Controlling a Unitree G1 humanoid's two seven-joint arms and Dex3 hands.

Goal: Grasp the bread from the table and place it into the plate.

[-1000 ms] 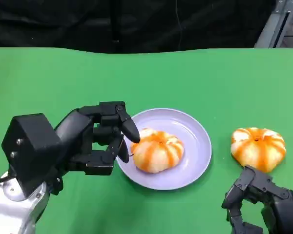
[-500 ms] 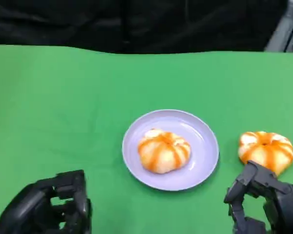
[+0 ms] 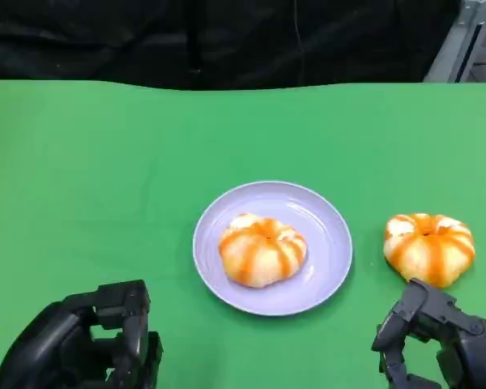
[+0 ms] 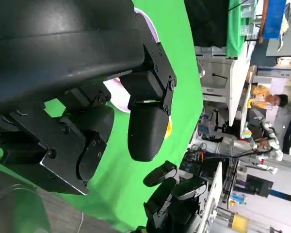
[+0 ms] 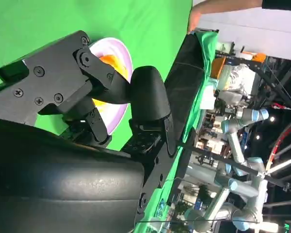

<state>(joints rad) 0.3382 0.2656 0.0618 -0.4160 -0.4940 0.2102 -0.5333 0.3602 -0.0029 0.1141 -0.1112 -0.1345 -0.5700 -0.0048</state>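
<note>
One orange-striped bun [image 3: 262, 250] is lying in the lavender plate [image 3: 328, 231]; a second bun [image 3: 428, 248] is resting just beyond the empty, loosely curled right hand [image 3: 437, 344]. The left hand [image 3: 89, 340] is holding nothing near the table's [image 3: 105, 186] front edge.

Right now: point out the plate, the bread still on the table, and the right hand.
plate [image 3: 328, 235], head view, bare lilac surface right of the bread lying in it.
bread on the table [image 3: 428, 248], head view, middle of its striped top.
right hand [image 3: 437, 336], head view, middle of the black hand.
</note>
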